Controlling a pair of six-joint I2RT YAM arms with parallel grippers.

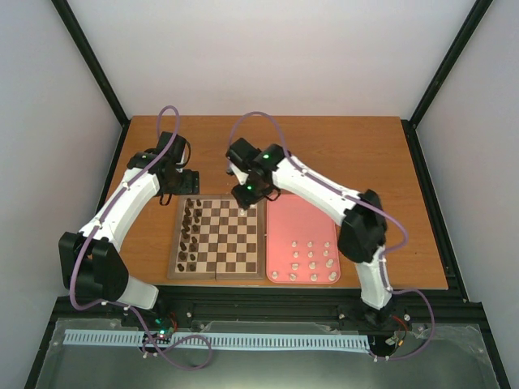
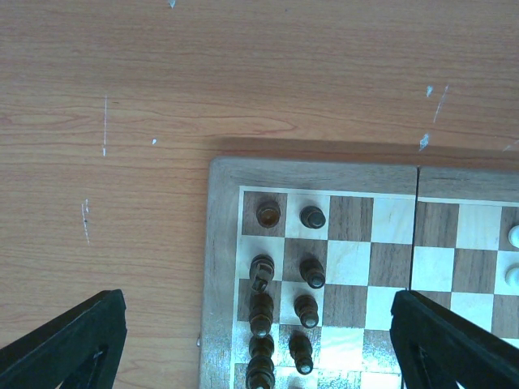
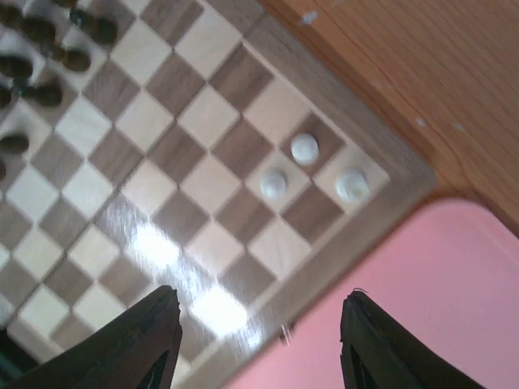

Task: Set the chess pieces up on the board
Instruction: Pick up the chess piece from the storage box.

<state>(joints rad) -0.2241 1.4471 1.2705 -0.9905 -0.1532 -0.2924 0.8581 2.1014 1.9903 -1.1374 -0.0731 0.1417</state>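
Observation:
The board (image 1: 216, 276) lies mid-table with dark brown pieces (image 1: 190, 231) along its left side. Three cream-white chess pieces (image 3: 304, 147) stand on squares in the board's (image 3: 340, 105) far right corner. Several more white pieces (image 1: 312, 259) stand on the pink tray (image 1: 302, 219). My right gripper (image 1: 246, 198) hovers over that corner, near the tray's edge. In its wrist view the right gripper (image 3: 259, 296) is open with nothing between the fingers. My left gripper (image 1: 182, 182) hangs over the far left corner, and it (image 2: 258, 298) is open and empty above the dark pieces (image 2: 312, 273).
The pink tray (image 3: 454, 308) lies right beside the board's right edge. Bare wooden table (image 2: 162, 97) stretches beyond the board's (image 2: 223, 243) far side and left. White walls and black frame posts enclose the table.

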